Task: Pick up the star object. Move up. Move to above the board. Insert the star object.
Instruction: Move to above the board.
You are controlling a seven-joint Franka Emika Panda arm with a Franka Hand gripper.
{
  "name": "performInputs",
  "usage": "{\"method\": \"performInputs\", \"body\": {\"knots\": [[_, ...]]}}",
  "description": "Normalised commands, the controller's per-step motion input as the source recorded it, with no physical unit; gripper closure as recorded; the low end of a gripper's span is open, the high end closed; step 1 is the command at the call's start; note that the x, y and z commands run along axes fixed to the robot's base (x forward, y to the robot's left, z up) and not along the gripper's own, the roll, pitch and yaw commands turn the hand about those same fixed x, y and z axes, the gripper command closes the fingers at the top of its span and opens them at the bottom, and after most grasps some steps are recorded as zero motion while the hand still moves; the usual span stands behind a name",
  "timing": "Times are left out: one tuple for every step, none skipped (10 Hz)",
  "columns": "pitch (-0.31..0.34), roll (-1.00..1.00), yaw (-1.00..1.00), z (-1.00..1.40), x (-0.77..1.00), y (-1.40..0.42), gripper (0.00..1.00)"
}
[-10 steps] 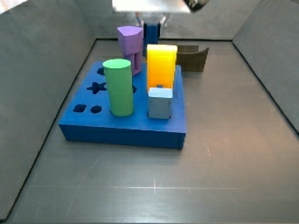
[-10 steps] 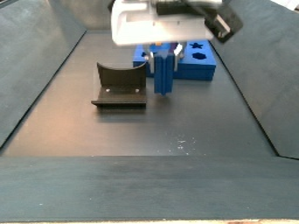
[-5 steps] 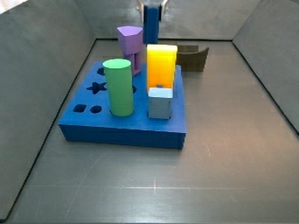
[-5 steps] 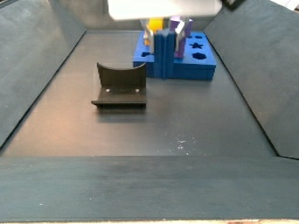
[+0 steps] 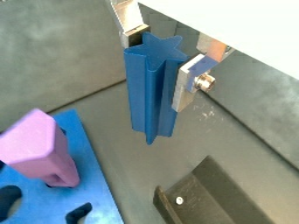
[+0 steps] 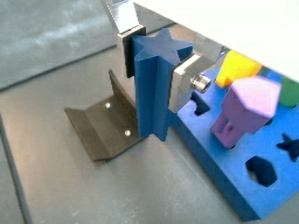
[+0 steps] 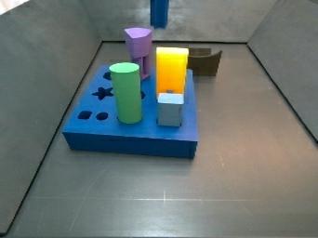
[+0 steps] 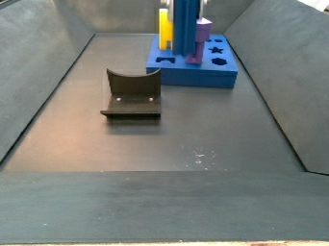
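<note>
The star object (image 5: 149, 92) is dark blue, matching the royal-blue board (image 7: 132, 133). The pincer (image 5: 163, 54) gripping it up high shows silver finger plates. On the board stand a green cylinder (image 7: 125, 93), a purple prism (image 7: 137, 46), a yellow-orange block (image 7: 172, 67) and a grey-blue cube (image 7: 170, 109). The fixture (image 8: 131, 93) looks dark, perhaps brown-black.

Both side views crop out all or most of the gripper (image 5: 163, 54) and the star object's (image 7: 159, 11) top.

Star object (image 5: 149, 92) upright in the hand (image 5: 163, 54), above the floor, fixture (image 6: 103, 127) beside board (image 6: 239, 188)
</note>
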Motion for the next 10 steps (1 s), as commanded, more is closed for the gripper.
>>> {"method": "performInputs", "body": {"knots": [[0.081,0.12,0.04,0.55,0.01,-0.04,1.00],[0.091,0.12,0.04,0.36,0.01,-0.03,1.00],[0.093,0.12,0.04,0.19,0.02,-0.02,1.00],[0.169,-0.03,-0.90,0.30,-0.02,-1.00,1.00],[0.167,-0.03,-0.84,0.31,-0.02,-1.00,1.00],[0.142,-0.04,-0.60,0.33,-0.03,-1.00,1.00],[0.111,-0.08,-0.39,0.32,-0.02,-1.00,1.00],[0.094,-0.07,-0.19,0.33,-0.02,-1.00,1.00],[0.079,-0.06,-0.09,0.34,-0.02,-1.00,1.00],[0.057,-0.03,-0.04,0.34,-0.02,-1.00,1.00]]}}
